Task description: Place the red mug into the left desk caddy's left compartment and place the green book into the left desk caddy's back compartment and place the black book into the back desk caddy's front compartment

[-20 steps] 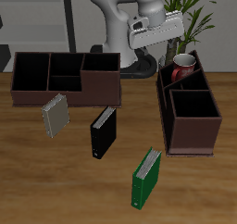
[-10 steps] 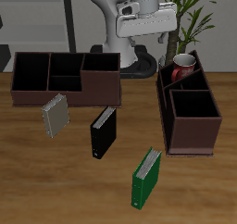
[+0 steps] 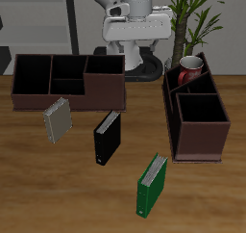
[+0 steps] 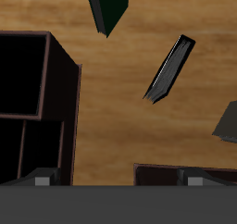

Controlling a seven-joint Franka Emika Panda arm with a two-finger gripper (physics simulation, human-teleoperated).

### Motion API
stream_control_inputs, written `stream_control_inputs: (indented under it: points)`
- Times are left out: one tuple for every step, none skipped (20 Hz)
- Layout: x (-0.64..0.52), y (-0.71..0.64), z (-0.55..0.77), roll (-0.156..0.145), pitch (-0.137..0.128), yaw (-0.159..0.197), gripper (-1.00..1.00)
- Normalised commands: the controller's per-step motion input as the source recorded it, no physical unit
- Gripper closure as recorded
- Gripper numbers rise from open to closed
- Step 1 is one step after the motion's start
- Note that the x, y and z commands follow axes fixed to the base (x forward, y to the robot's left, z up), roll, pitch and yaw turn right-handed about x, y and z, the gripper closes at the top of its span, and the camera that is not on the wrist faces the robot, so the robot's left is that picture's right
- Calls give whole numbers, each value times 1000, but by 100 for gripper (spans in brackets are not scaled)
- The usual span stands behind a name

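Standing upright on the table, green book [image 3: 152,185] spine frontward; hand [image 3: 137,29] state unclear.

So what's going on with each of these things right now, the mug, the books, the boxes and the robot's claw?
red mug: sitting in the right desk caddy, tilted.
green book: standing on the table, not yet moved.
black book: standing on the table, near the back desk caddy.
grey book: standing on the table.
gripper: raised above the table, holding nothing; whether its jaws are open is unclear.
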Motion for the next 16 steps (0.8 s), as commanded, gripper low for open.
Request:
stream_control_inputs:
  points:
    - [595, -315, 53, 47, 95, -22, -100]
    - [575, -389, 124, -39, 8, -38, -100]
    - [314, -140, 66, -10, -25, 40, -100]
    - [564, -288, 40, 39, 74, 13, -100]
    - [782, -336, 33, 112, 84, -28, -100]
    - [946, -554, 193, 59, 56, -88, -100]
    - [509, -301, 124, -2, -15, 104, -100]
    - [530, -222, 55, 118, 83, -96, -100]
    - [596, -225, 91, -28, -14, 28, -100]
    - [626, -225, 89, -65, 20, -99, -100]
    - [611, -63, 115, 149, 70, -100, -100]
    - [1082, -304, 521, -128, -184, -83, -100]
    - [0, 0, 0, 0, 0, 0, -100]
    - [921, -77, 239, 32, 34, -171, -100]
    - [691, 177, 227, -32, -73, 117, -100]
    - [524, 82, 264, -35, -56, -61, -100]
